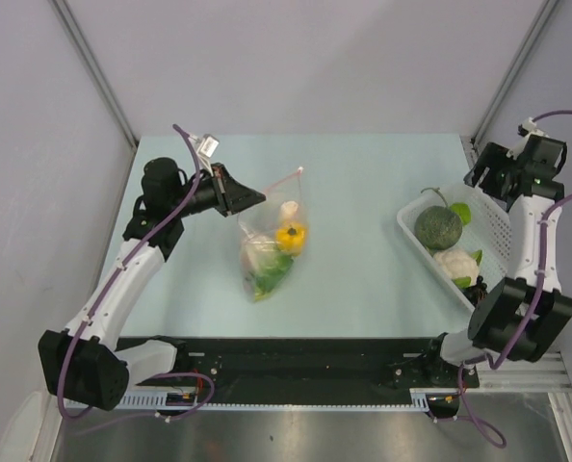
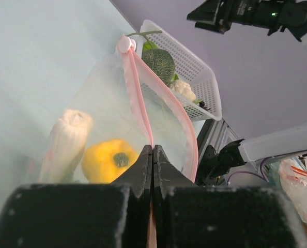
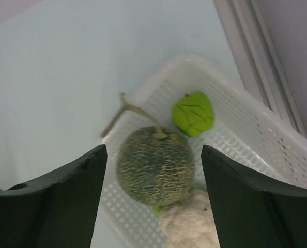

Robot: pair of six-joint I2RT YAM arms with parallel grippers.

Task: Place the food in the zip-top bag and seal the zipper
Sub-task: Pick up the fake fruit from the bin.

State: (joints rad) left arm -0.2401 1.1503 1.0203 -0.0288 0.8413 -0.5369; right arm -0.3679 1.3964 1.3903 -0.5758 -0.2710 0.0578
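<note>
L gripper point(image 2: 152, 153): fingers pressed together, pinching one lip of the zipper point(image 2: 136, 93) at its near end.
R gripper point(image 3: 152, 155): spread wide, nothing btwn the fingers; held high by the far side of the basket, clear of the melon point(image 3: 154, 170).
Bag pos.: zip-top bag point(image 1: 250, 231) is held upright over the bench point(image 1: 363, 173), left of centre, mouth toward the L gripper, well apart from the basket.
Zipper state: the 2 pink strips bow apart in the left wrist view, so the mouth is open, not sealed; slider tab point(image 2: 125, 44) sits at the far end.
In bag: yellow pepper point(image 2: 109, 159), leek point(image 2: 65, 142), plus a whitish piece point(image 1: 259, 252) & a green piece point(image 1: 272, 276) lower down.
In basket: melon, cauliflower point(image 1: 456, 262), light-green leaf piece point(image 3: 193, 113); sth dark at the near corner point(image 1: 479, 284), too small to tell.
Done: approx. half the food bagged, going by item count.
Left: 3–4 items to carry across, then run the zipper shut along its full length.
Next (judgement): R gripper looks lined up for the melon. It seems bulky vs. the mouth opening, so the L gripper's hold on the lip matters.
</note>
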